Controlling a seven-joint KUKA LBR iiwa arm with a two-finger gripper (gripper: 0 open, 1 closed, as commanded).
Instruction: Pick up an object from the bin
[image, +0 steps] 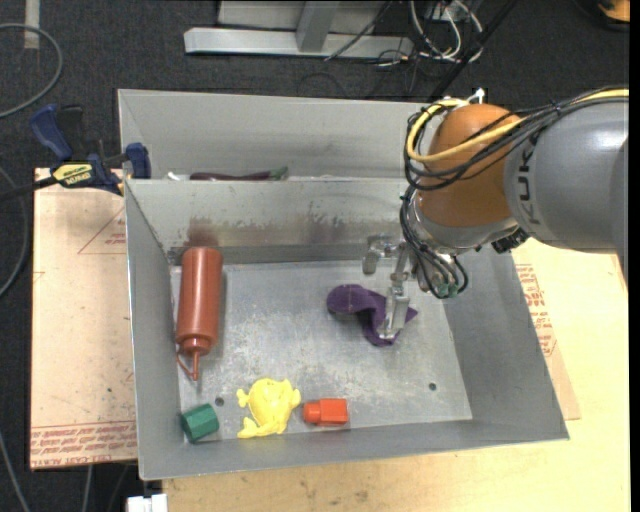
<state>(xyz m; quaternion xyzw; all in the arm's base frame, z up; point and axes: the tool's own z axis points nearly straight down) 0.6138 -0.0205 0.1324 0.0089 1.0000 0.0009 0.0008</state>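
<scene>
Jaws sit at the right end of the curved purple thing (352, 301) in the bin (290, 345); open or gripping, I cannot tell.

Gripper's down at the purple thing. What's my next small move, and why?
Probably a short straight lift. The gripper sits on the right end of the purple thing, which lies apart from the rest. I cannot tell whether it grips, and a lift would show.

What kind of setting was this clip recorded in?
Most likely a robotics lab test cell. A grey metal bin holds odd small props, such as a red bottle and a yellow toy. The claw hangs over a purple piece, and loose cables trail behind the bin.
</scene>
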